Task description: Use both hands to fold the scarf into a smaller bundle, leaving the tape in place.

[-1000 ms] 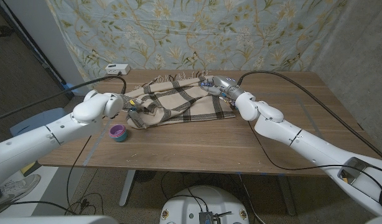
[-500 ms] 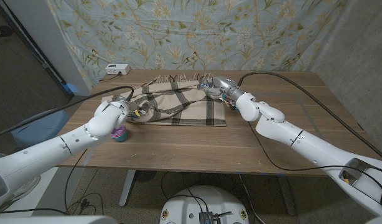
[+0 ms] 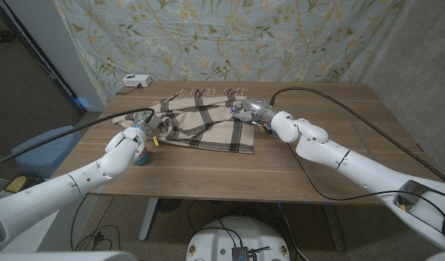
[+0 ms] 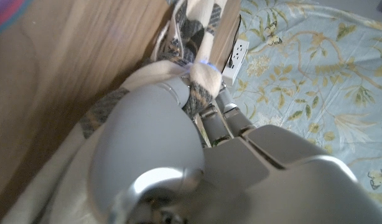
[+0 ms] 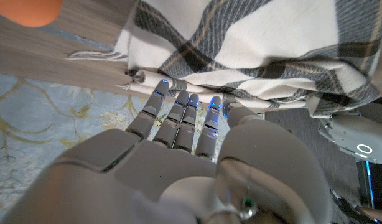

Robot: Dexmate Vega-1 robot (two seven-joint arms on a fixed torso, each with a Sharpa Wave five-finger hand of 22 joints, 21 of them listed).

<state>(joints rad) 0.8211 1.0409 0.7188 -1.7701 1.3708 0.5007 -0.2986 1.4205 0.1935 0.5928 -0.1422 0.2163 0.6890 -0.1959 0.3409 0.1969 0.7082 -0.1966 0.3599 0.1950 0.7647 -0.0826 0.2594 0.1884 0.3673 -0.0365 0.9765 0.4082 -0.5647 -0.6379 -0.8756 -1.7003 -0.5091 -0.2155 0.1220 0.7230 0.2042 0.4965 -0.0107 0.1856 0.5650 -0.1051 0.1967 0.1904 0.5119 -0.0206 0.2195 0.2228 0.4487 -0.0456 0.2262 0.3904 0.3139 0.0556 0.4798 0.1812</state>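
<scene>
At the far left of the wooden table (image 3: 208,170), the left hand (image 3: 144,133) was at the left end of the scarf (image 3: 204,125). In the left wrist view its fingers (image 4: 225,118) were curled into a bunch of the checked cloth, so I judge that it held the scarf there, though the fingertips themselves were hidden by the fabric. Just beside this hand, toward the robot, the roll of tape (image 3: 138,156) sat on the table, partly hidden behind the forearm; it seemed apart from the scarf, so this part of the task looked respected.

In the middle, the scarf lay on the far half of the table as a loose, uneven pile, with its fringe toward the curtain and one layer folded over another. It was already shorter than a spread scarf would be, but the edges were not aligned and the shape was not yet a tidy bundle.

At the right, the right hand (image 3: 249,110) was at the right end of the scarf. In the right wrist view its fingers (image 5: 178,112) reached to the cloth edge and the thumb was beside it, so it seemed to pinch this edge, but I cannot tell how firmly.

I judge the folding was about half done: at least one more fold remained.
</scene>
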